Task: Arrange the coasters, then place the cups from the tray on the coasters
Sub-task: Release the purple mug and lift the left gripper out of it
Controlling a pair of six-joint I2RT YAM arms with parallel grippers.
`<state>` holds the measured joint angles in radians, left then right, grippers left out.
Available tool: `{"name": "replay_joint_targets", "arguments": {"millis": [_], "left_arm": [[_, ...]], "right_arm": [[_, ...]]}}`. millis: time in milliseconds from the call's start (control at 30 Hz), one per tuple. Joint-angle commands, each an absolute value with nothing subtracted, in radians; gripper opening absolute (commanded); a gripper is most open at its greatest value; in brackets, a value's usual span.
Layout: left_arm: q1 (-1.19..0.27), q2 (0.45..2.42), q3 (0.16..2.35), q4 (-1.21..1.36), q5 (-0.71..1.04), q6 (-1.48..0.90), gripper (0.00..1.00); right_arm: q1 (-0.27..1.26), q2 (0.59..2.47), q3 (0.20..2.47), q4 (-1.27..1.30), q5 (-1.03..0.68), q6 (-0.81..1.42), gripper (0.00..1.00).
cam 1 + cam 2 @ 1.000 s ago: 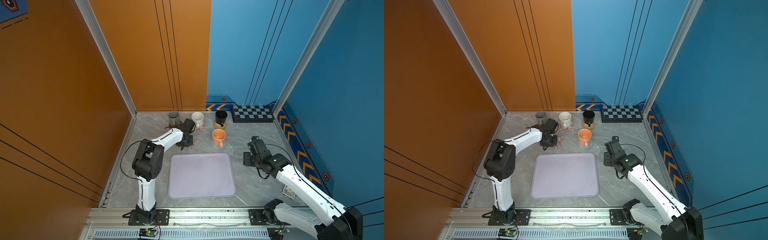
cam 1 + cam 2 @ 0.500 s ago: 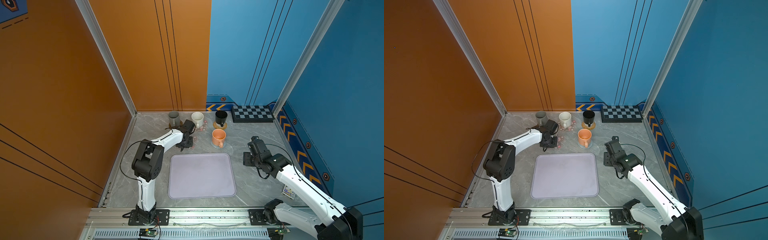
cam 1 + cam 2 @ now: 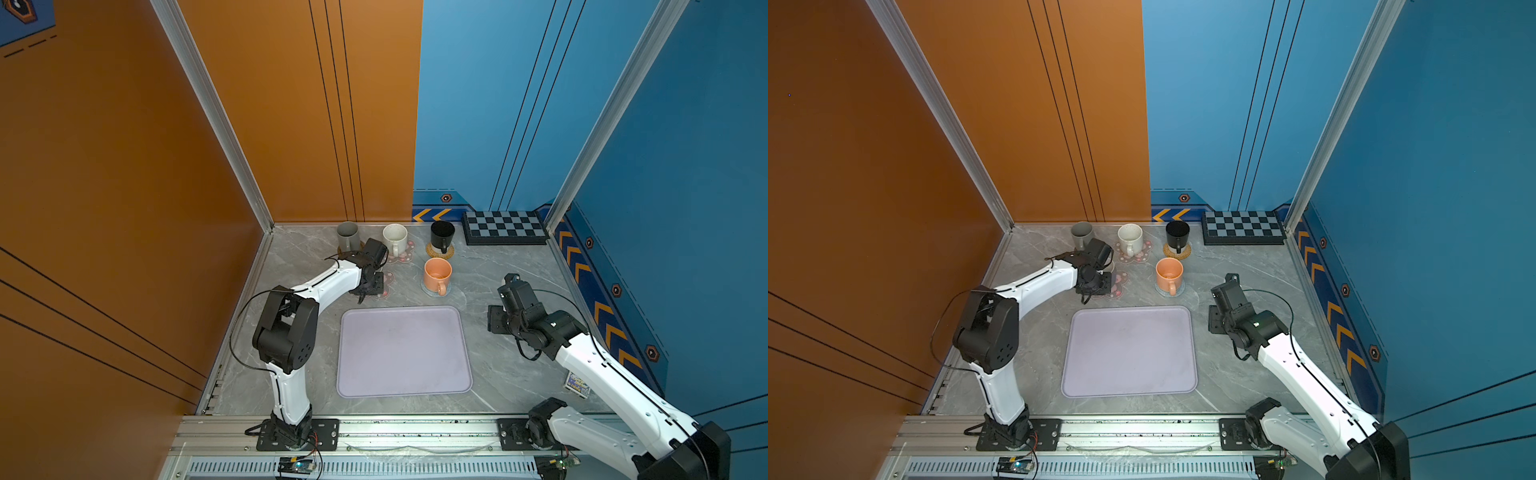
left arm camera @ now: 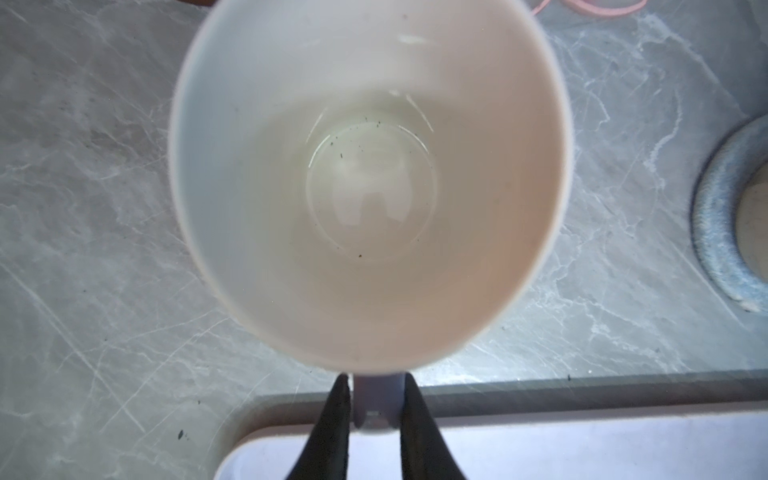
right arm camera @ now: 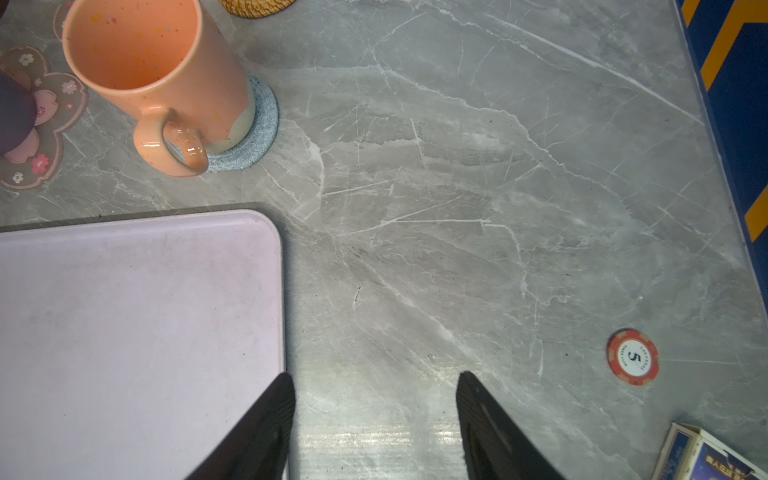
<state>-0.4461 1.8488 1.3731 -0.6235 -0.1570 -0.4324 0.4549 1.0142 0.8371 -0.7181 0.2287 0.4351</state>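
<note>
My left gripper is opening around the handle of the lavender cup, which stands upright with its cream inside showing. In both top views the left gripper hides that cup over a pink flower coaster. The grey cup, the white cup on the other pink coaster and the black cup on the rattan coaster line the back. The orange cup stands on the grey-blue coaster. The tray is bare. My right gripper hangs open beside the tray's right edge.
A checkered board lies at the back right corner. A red poker chip and a small card box lie on the table to the right. Walls close the table on the left, back and right.
</note>
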Motion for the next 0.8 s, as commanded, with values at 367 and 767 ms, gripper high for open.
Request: {"name": "replay_joint_targets", "arguments": {"millis": [367, 767], "left_arm": [[-0.439, 1.651, 1.216, -0.641, -0.233, -0.407, 0.27], [-0.391, 1.474, 1.074, -0.635, -0.311, -0.401, 0.28]], "right_arm": [[0.439, 1.048, 0.859, -0.721, 0.235, 0.394, 0.66], [0.427, 1.095, 0.861, -0.693, 0.23, 0.371, 0.66]]}}
